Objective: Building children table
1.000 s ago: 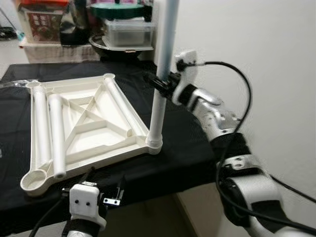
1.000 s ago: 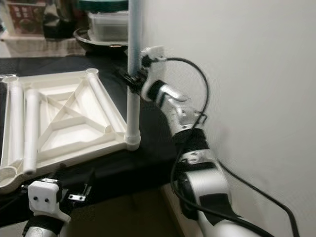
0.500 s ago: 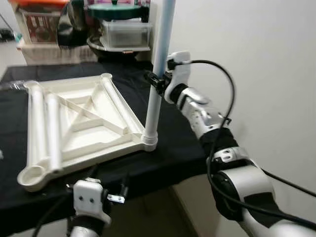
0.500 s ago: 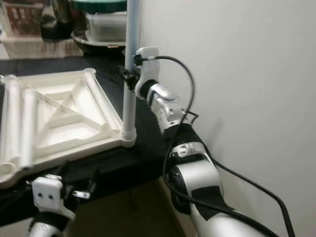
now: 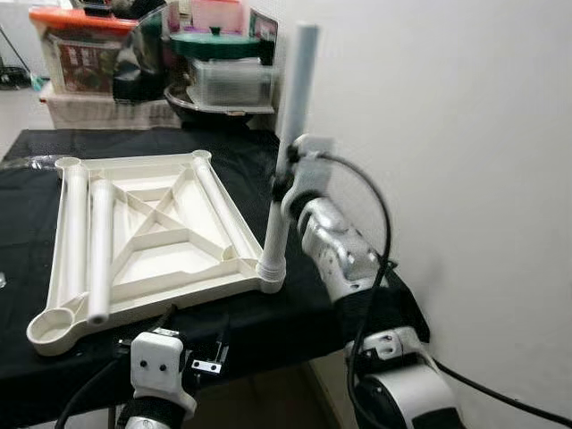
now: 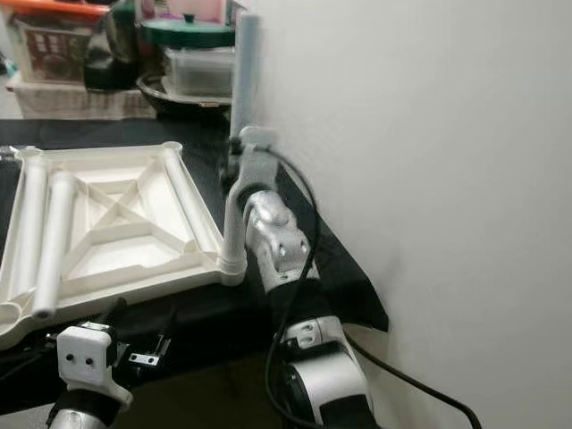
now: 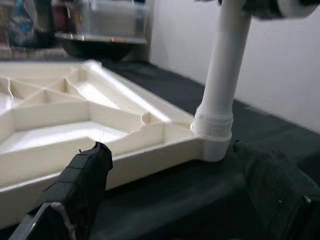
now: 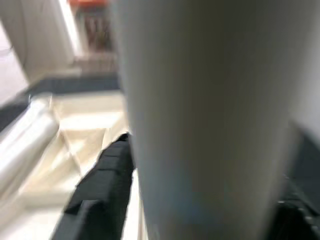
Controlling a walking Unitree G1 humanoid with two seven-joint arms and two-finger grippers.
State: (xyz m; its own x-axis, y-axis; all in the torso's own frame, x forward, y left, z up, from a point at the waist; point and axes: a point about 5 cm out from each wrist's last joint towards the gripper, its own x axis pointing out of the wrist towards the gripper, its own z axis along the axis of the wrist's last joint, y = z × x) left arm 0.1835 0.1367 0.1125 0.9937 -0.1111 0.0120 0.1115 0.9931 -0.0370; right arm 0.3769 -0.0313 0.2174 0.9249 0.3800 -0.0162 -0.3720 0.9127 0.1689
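Open black cloth (image 5: 295,308) along the near edge of the tabletop frame (image 5: 152,241). Blocked right by wall (image 5: 447,134) and upright leg (image 5: 288,134); bins (image 5: 228,76) crowd the far side.

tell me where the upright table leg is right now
The upright leg stands in the near right corner socket of the white tabletop, held by the right pincer, beside the wall.
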